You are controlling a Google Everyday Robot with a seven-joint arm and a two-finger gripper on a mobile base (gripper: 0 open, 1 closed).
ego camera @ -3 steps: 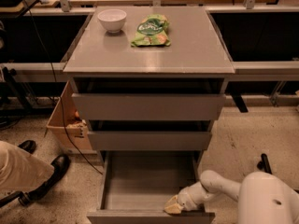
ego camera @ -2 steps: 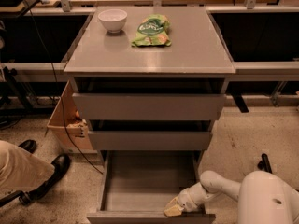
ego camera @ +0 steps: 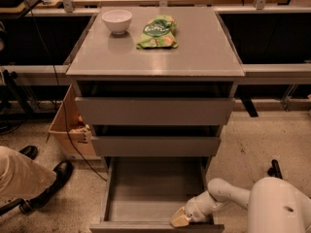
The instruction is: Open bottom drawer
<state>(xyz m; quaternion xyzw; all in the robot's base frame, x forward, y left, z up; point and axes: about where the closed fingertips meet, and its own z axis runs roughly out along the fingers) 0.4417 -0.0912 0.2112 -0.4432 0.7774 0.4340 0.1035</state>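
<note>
I see the gripper at the bottom drawer's near-right front lip, placed for pulling; drawer's well out, can't tell its grip state.

The bottom drawer, plain matte grey and handle-less, is seen drawn well out of the cabinet toward 6 o'clock, with its shallow grey tray exposed. The gripper is found inside the tray at about 5 o'clock, right at the inner face of the flat front panel.

Tool at front of open bottom drawer
</note>
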